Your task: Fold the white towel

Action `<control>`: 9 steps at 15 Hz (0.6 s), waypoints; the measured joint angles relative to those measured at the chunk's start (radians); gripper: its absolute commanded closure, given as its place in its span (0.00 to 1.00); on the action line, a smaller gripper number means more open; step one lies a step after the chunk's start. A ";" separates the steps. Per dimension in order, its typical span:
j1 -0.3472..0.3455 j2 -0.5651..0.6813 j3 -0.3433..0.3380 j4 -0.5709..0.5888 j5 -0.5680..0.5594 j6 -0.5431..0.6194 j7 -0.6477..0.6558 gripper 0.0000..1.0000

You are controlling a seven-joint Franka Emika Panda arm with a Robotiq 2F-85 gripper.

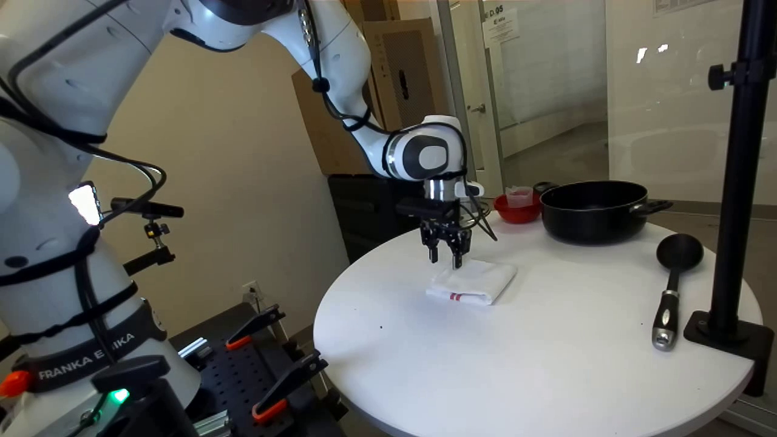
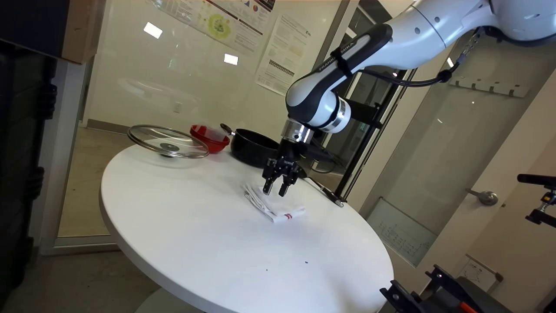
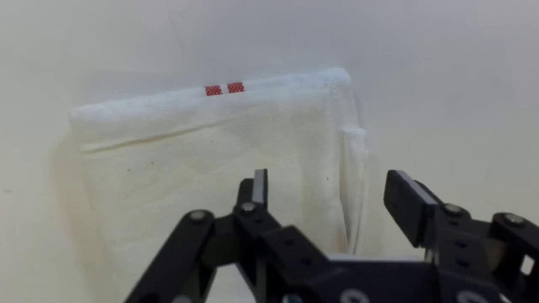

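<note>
The white towel lies folded into a small, roughly square stack on the round white table, in both exterior views [image 1: 482,284] [image 2: 282,208]. Red marks show on one edge. In the wrist view the towel [image 3: 202,168] fills the middle, with the red-marked edge at the top and loose layered folds along its right side. My gripper [image 1: 445,263] is open and empty, pointing down just above the towel. It also shows in an exterior view [image 2: 274,194]. In the wrist view the gripper [image 3: 328,179] has its left finger over the towel and its right finger beyond the towel's right edge.
The white table [image 1: 546,364] also holds a black pot [image 1: 595,218], a red bowl [image 1: 516,212] and a black ladle [image 1: 668,303]. A glass lid [image 2: 169,143] lies near the bowl. A black post [image 1: 731,182] is clamped at the table's edge.
</note>
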 measured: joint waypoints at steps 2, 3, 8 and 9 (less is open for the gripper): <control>0.000 -0.005 -0.003 0.000 -0.014 -0.015 -0.011 0.00; -0.001 -0.010 -0.006 0.000 -0.025 -0.022 -0.019 0.00; -0.005 -0.076 -0.028 -0.021 -0.098 -0.052 -0.080 0.00; -0.003 -0.091 -0.033 -0.027 -0.120 -0.053 -0.085 0.00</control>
